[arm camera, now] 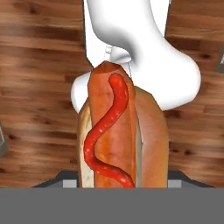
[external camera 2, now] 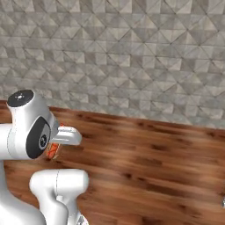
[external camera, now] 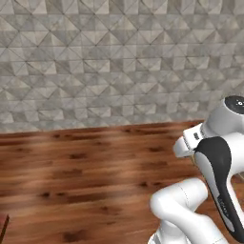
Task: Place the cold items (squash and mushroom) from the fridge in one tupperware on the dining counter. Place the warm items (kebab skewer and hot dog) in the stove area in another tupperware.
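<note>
The hot dog point(arm camera: 118, 135), a sausage in a tan bun with a wavy red line of ketchup, stands lengthwise up the middle of the hand view. My gripper point(arm camera: 122, 178) is shut on it, and the bun hides most of both fingertips. The same hot dog point(external camera 2: 52, 149) peeks out as an orange-red patch behind my folded white arm in the right base view. Squash, mushroom, kebab skewer and tupperware are out of view.
Brown wood planks point(external camera: 86, 171) stretch ahead to a grey wall of triangular tiles point(external camera: 119, 62). A dark reddish edge point(external camera: 4, 226) shows at the lower left corner of the left base view. Small grey shapes point(arm camera: 221, 59) sit at the sides of the hand view.
</note>
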{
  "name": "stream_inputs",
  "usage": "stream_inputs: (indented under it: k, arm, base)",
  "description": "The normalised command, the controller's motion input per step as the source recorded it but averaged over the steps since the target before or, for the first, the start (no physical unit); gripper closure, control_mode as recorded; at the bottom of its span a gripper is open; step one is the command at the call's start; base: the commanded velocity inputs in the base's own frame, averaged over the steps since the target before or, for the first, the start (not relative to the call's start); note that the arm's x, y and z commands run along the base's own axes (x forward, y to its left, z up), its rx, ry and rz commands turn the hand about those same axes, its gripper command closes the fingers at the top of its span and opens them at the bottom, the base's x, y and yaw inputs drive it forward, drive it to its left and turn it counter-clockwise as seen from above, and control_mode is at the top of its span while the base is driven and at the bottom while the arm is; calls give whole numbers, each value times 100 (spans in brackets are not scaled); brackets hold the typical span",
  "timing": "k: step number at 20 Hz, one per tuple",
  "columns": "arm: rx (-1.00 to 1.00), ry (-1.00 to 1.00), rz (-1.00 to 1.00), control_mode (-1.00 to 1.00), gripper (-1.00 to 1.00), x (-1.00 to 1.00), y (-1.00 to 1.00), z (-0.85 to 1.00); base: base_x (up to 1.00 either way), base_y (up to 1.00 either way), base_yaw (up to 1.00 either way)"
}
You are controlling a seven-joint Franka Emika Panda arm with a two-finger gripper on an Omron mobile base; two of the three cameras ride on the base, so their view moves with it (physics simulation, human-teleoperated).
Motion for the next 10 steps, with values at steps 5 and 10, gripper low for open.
stream_inputs:
  k: [5, 10]
  arm:
    - [0, 0, 0, 100, 100, 0, 0, 0]
    - [0, 0, 0, 100, 100, 0, 0, 0]
  base:
    - [100, 13, 50]
    - [100, 20, 52]
